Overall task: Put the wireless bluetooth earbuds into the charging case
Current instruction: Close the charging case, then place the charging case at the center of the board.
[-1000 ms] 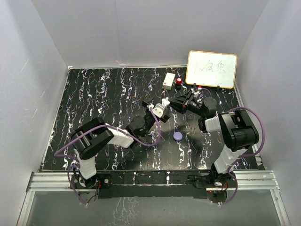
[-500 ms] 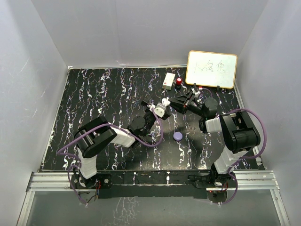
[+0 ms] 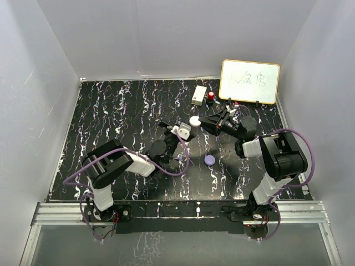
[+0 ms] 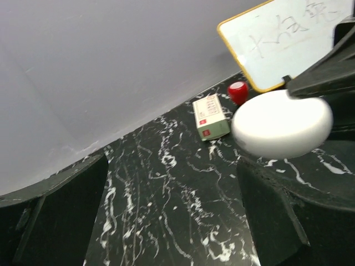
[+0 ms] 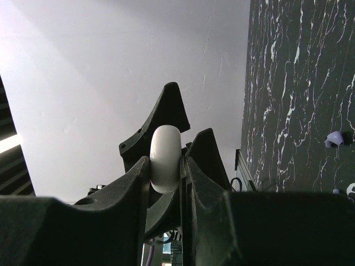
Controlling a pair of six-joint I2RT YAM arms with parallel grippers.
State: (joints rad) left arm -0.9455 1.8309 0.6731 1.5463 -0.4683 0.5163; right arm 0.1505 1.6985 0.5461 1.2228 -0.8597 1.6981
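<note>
My right gripper (image 3: 203,122) is shut on the white round charging case (image 3: 194,120) and holds it flat above the mat. The right wrist view shows the case (image 5: 165,158) pinched between my right gripper's (image 5: 166,169) two black fingers. In the left wrist view the case (image 4: 282,123) hangs at the upper right, just beyond my open, empty left gripper (image 4: 177,221). The left gripper (image 3: 176,133) sits just left of the case, not touching it. One tiny lilac earbud (image 5: 334,138) lies on the mat. I cannot make out the second earbud.
A round lilac puck (image 3: 209,160) lies on the mat between the arms. A small white box (image 3: 199,95) and a red knob (image 3: 211,96) stand at the back, next to a framed whiteboard (image 3: 249,81). Grey walls enclose the black marbled mat (image 3: 122,111).
The left gripper has drawn back to the left, away from the white case. The case stays in the right gripper, which has barely moved.
</note>
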